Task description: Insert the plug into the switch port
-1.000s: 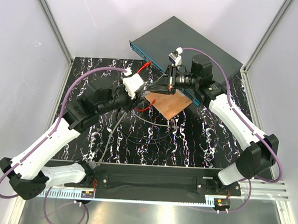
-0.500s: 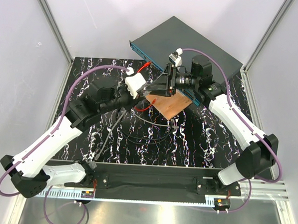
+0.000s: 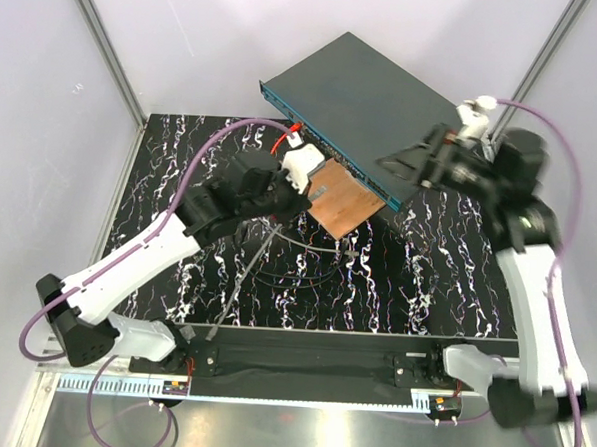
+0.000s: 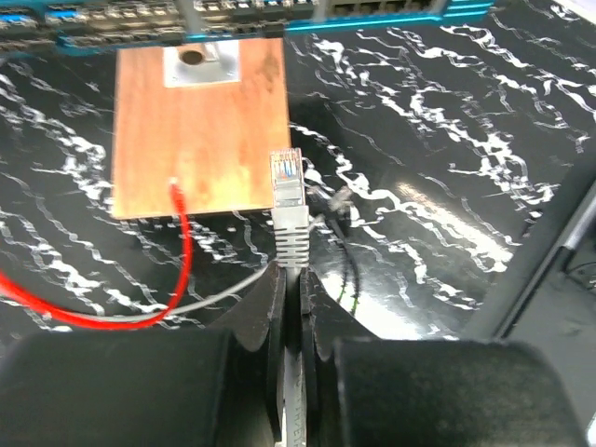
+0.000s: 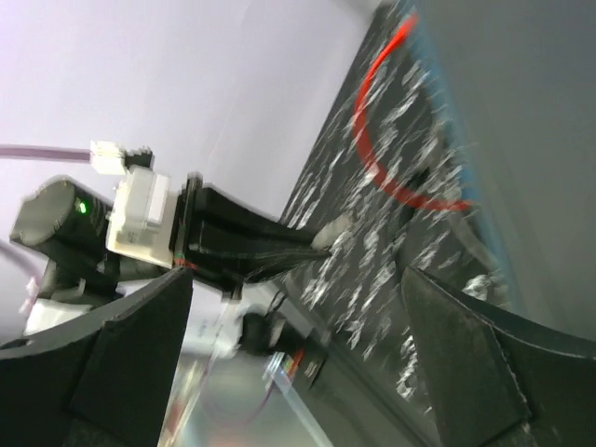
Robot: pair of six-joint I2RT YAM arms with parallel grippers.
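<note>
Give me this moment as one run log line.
left gripper: shut on plug | plug: aimed at switch ports, not inserted | right gripper: open, empty, near switch

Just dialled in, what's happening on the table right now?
The left gripper grips the plug by its grey boot and points it toward the blue socket face of the switch. The plug is not in yet: its tip sits by the right edge of the wooden board, short of the sockets. The right gripper is open, holds nothing, and hangs near the switch's right corner.
</note>
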